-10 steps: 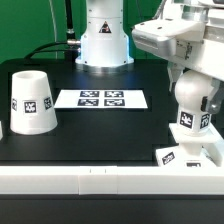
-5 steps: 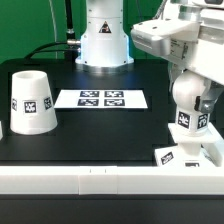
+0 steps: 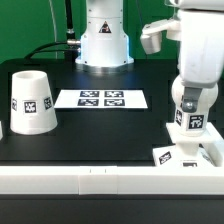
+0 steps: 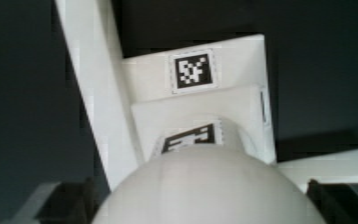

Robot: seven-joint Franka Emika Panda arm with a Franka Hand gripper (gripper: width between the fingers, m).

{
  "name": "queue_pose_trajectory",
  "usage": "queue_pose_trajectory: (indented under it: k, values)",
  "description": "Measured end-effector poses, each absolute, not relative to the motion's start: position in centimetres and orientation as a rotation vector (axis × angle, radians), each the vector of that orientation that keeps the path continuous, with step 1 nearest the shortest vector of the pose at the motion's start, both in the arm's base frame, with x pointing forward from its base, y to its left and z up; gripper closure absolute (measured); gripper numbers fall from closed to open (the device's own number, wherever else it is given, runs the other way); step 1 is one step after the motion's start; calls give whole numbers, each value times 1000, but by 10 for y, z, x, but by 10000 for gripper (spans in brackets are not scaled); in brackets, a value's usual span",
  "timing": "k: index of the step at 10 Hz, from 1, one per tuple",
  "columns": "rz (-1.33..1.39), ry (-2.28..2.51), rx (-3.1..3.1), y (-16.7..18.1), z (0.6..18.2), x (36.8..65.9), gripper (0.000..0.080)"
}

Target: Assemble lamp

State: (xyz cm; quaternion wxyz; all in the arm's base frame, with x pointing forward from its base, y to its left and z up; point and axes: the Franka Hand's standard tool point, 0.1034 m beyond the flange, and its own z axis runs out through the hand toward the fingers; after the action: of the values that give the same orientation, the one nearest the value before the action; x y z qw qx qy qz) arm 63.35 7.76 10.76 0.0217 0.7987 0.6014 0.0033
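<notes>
The white bulb stands upright on the flat square base at the exterior view's right, near the table's front edge. My gripper comes straight down onto the bulb's round head and is shut on it. In the wrist view the round head fills the space between my dark fingers. The base with its tags lies below it. The cup-like shade stands wide end down at the exterior view's left, far from my gripper.
The marker board lies flat in the middle of the black table. The white robot pedestal stands behind it. A white rim runs along the table's front edge.
My hand has turned about its upright axis over the bulb and now looks narrower in the exterior view. The bulb and base stay in the same place.
</notes>
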Motion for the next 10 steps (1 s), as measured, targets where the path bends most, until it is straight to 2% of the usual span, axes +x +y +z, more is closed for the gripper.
queue_pose_trajectory:
  k: [5,10]
  values:
    - [13,1455,2747,78,108,632,223]
    - [47,778,3054,78,114,633,223]
